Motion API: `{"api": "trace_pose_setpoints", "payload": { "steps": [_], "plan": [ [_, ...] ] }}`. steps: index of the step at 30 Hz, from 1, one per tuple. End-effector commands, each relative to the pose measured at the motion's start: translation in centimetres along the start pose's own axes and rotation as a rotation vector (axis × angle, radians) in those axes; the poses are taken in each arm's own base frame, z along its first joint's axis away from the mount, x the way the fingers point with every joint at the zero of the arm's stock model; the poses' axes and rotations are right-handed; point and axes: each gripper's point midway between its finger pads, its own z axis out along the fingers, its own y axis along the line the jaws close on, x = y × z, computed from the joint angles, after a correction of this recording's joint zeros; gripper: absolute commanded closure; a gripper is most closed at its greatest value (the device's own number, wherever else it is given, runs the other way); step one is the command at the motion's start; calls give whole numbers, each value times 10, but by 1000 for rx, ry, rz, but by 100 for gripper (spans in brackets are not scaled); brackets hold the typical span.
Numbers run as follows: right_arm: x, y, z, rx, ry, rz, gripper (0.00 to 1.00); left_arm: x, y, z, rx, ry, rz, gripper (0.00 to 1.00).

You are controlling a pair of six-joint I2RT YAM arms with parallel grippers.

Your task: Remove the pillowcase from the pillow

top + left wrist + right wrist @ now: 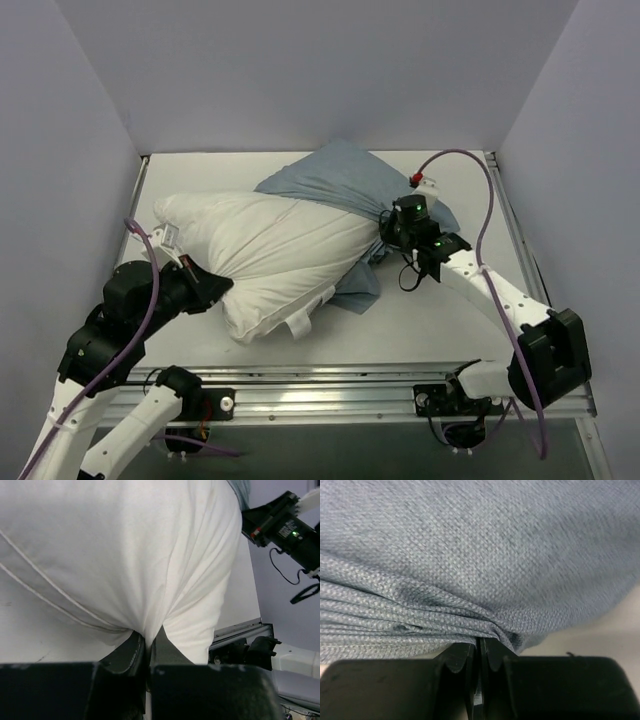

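Pillowcase [335, 180]: bunched over the far right end of the pillow [260, 245], most of which is bared on the table [420, 330] | left gripper [148, 645]: clamped on the pillow's white fabric | right gripper [480, 652]: clamped on gathered blue pillowcase cloth

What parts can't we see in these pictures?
Top view: the far end of the plump white pillow, covered by the light blue fabric pillowcase.
Right wrist view: the whole pillow; blue cloth fills the frame.
Left wrist view: nearly all the pillowcase, behind the pillow and past the top edge.
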Motion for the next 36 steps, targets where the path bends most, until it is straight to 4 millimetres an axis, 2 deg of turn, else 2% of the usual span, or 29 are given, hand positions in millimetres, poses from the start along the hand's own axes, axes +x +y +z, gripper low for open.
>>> {"api": "trace_pose_setpoints", "payload": {
  "steps": [1, 2, 4, 5, 6, 8, 10, 11, 12, 13, 15, 16, 17, 18, 19, 20, 21, 22, 23, 24, 25, 26, 27, 28, 29, 30, 32, 35, 36],
  "plan": [
    [-39, -91, -28, 291, -139, 19, 100, -32, 26, -43, -133, -211, 30, 98],
    [-41, -75, -37, 190, -133, 16, 100, -22, 37, -38, -168, -193, 1, 98],
    [-37, -65, -43, 118, -120, 10, 95, -9, 55, -39, -223, -193, -53, 98],
    [-40, -59, -51, 77, -128, 2, 92, 1, 67, -35, -253, -178, -64, 80],
    [-33, -50, -54, 15, -99, -8, 90, 7, 76, -36, -277, -176, -69, 60],
    [-34, -36, -66, -73, -104, -31, 81, 11, 83, -44, -283, -205, -74, 29],
    [-29, -19, -76, -172, -87, -57, 73, 5, 82, -51, -276, -232, -29, 18],
    [-32, -10, -86, -221, -99, -69, 63, 0, 79, -53, -270, -239, -4, 13],
    [-32, 0, -93, -274, -100, -93, 57, -10, 71, -56, -255, -256, 19, 4],
    [-39, 7, -101, -307, -121, -101, 48, -15, 68, -57, -254, -254, 66, 3],
    [-45, 23, -110, -368, -136, -146, 41, -28, 56, -47, -237, -252, 112, 1],
    [-56, 37, -120, -419, -155, -162, 38, -32, 51, -41, -222, -240, 162, 3],
    [-58, 44, -118, -435, -149, -183, 32, -31, 40, -30, -168, -207, 185, 3],
    [-59, 55, -121, -460, -146, -209, 30, -39, 27, -11, -132, -197, 201, 4],
    [-79, 66, -129, -470, -192, -244, 28, -39, 21, 2, -103, -174, 237, 6],
    [-78, 72, -117, -453, -166, -270, 25, -39, 8, 15, -42, -143, 250, 6],
    [-77, 75, -113, -432, -140, -301, 23, -45, -2, 42, -18, -121, 260, 6],
    [-73, 77, -94, -398, -101, -351, 23, -49, -14, 53, 23, -105, 282, 6],
    [-92, 82, -95, -371, -133, -357, 22, -57, -27, 66, 71, -113, 292, 6],
    [-90, 81, -86, -342, -112, -368, 21, -55, -36, 77, 104, -85, 296, 6],
    [-93, 81, -79, -324, -115, -374, 21, -45, -40, 103, 101, -17, 306, 6],
    [-91, 76, -62, -272, -104, -379, 20, -54, -54, 111, 125, -35, 322, 6],
    [-88, 76, -55, -262, -92, -385, 20, -48, -54, 132, 93, -5, 333, 6],
    [-78, 72, -38, -235, -53, -403, 20, -35, -70, 138, 126, 21, 375, 6],
    [-72, 68, -30, -216, -32, -417, 19, -34, -83, 143, 147, 23, 393, 6],
    [-64, 62, -22, -185, 0, -428, 19, -21, -84, 156, 145, 63, 410, 6],
    [-43, 57, -7, -164, 69, -445, 19, -4, -97, 163, 191, 102, 426, 6],
    [-10, 62, -2, -233, 152, -465, 19, 15, -103, 172, 251, 141, 448, 6],
    [-5, 65, -2, -249, 154, -465, 19, 27, -97, 177, 261, 165, 459, 6]
  ]
}}
